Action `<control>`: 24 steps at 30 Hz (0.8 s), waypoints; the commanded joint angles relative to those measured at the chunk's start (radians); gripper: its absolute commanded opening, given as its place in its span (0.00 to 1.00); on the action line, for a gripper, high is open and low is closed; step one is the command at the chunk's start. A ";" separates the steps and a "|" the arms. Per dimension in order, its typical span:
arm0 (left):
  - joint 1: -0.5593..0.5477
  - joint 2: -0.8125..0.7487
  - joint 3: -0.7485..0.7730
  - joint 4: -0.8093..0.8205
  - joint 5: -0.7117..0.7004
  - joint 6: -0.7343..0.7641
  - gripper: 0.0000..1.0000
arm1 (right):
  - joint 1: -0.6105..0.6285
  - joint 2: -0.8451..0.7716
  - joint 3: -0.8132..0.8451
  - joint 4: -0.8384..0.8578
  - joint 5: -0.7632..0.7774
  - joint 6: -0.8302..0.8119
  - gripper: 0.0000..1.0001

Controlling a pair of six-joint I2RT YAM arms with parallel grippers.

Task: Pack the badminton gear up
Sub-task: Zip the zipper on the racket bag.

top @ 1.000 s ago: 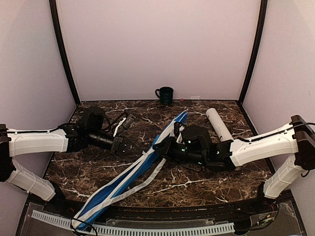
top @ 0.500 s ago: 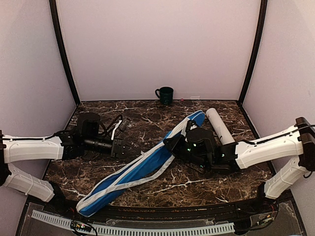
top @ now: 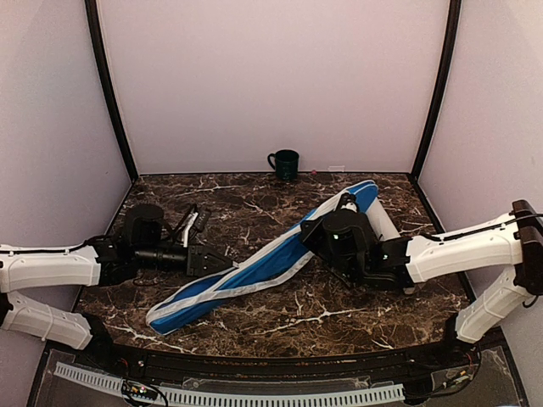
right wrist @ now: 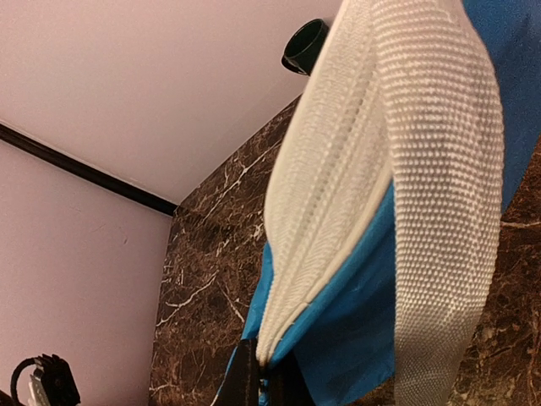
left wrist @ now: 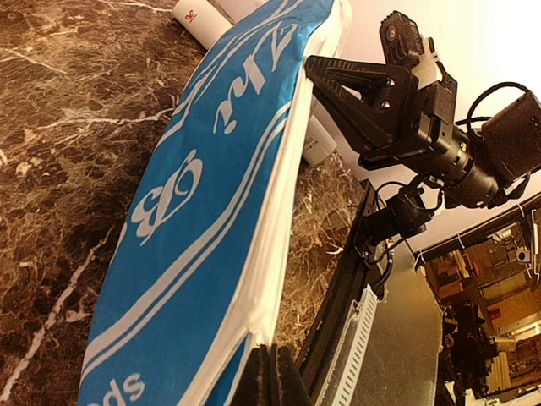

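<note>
The right gripper [right wrist: 260, 379] is clamped on the white zip trim of the blue cover [top: 263, 271], pinching the edge where trim meets blue cloth. The hold is partway along the wide head end, which points toward the far-right corner of the counter [top: 339, 314]. The left gripper [left wrist: 272, 376] is closed on the zip's pull tab, lower down the same white edge, toward the narrow end, which lies nearer the near-left corner. The right grip looks meant to keep the long, limp cover steady while the left one pulls the zip closed, the zip line running straight between them. Whether the rackets are already inside I cannot tell, since the seam hides the interior. The left arm lies low along the left edge, forearm almost level, wrist pointing across to the middle. The right arm comes in from the near-right corner, forearm slanting toward the centre, wrist rolled so its camera looks up the trim. The white tube [top: 383, 222] lies just behind the cover near the right edge, and the green mug [top: 285, 163] stands at the far edge.
</note>
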 commanded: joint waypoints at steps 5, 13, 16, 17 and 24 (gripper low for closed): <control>0.042 -0.139 -0.061 -0.180 -0.077 -0.009 0.00 | -0.060 -0.025 0.027 0.068 0.121 -0.041 0.00; 0.080 -0.300 -0.115 -0.361 -0.155 -0.037 0.00 | -0.079 -0.010 0.031 0.089 0.126 -0.044 0.00; 0.097 -0.355 -0.134 -0.419 -0.170 -0.047 0.00 | -0.082 -0.012 0.030 0.096 0.126 -0.048 0.00; 0.102 -0.370 -0.139 -0.436 -0.172 -0.048 0.00 | -0.082 -0.013 0.031 0.097 0.126 -0.050 0.00; 0.145 -0.408 -0.131 -0.566 -0.189 -0.044 0.00 | -0.084 -0.003 0.043 0.102 0.124 -0.064 0.00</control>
